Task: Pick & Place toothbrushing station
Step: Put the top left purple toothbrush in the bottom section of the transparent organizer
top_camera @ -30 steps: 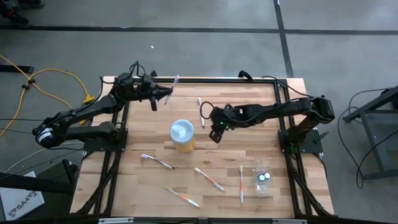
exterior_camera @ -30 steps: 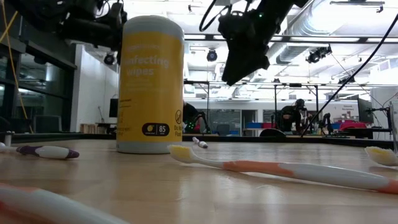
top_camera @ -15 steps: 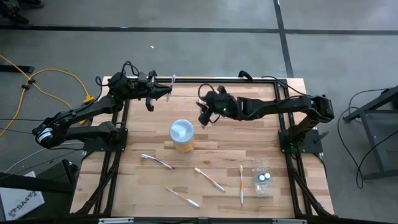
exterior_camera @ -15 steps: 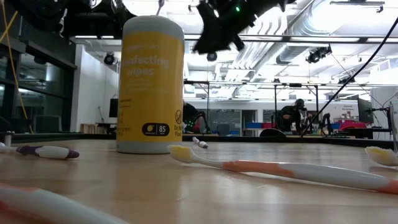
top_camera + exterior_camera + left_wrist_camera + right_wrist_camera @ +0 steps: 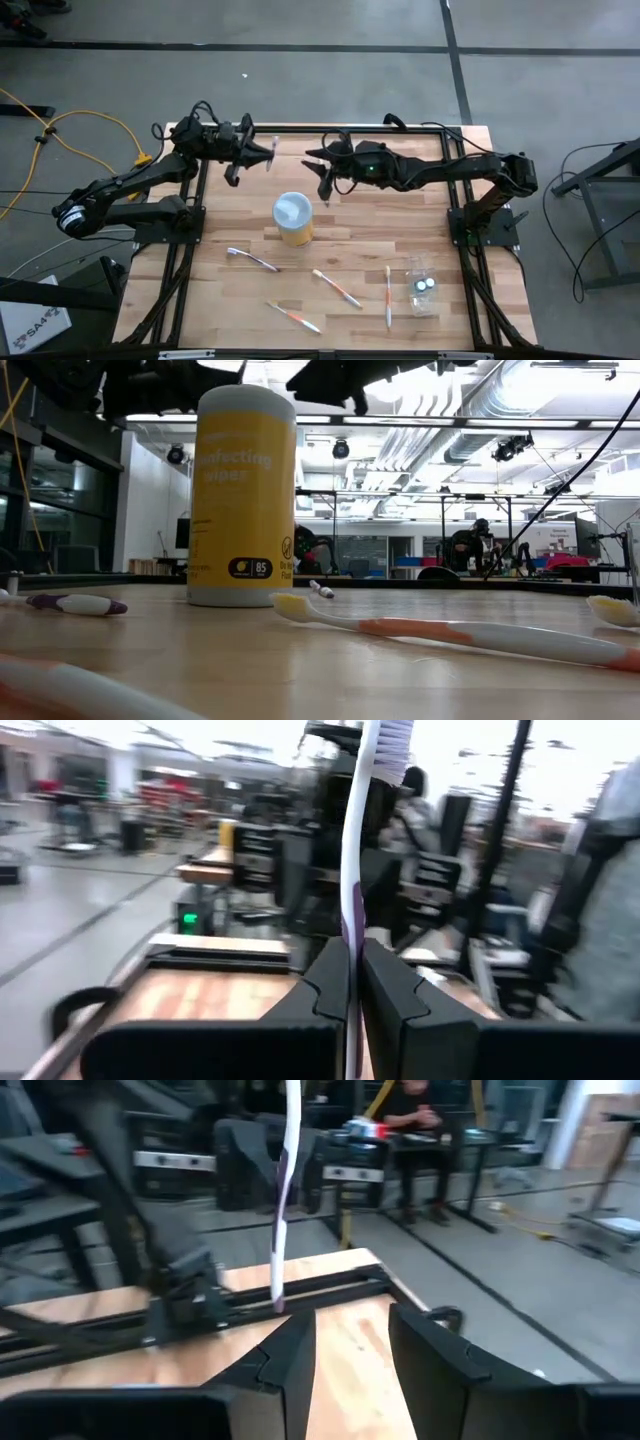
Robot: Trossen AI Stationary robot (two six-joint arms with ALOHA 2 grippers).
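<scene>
Wipes canister (image 5: pixel 292 218) mid-table; four toothbrushes (image 5: pixel 337 288) in front; holder cup (image 5: pixel 422 285) front right.

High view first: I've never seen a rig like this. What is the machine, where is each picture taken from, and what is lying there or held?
Two dark robot arms work at a wooden table. One camera looks straight down, one sits at tabletop height, and one rides on each wrist. The left claw is shut on a thin white-and-purple toothbrush, held upright. The right claw is open near it and looks empty. On the table are a yellow wipes canister with a white lid, several thin loose toothbrushes and a small clear plastic cup holding two tiny teal-capped bottles.
</scene>
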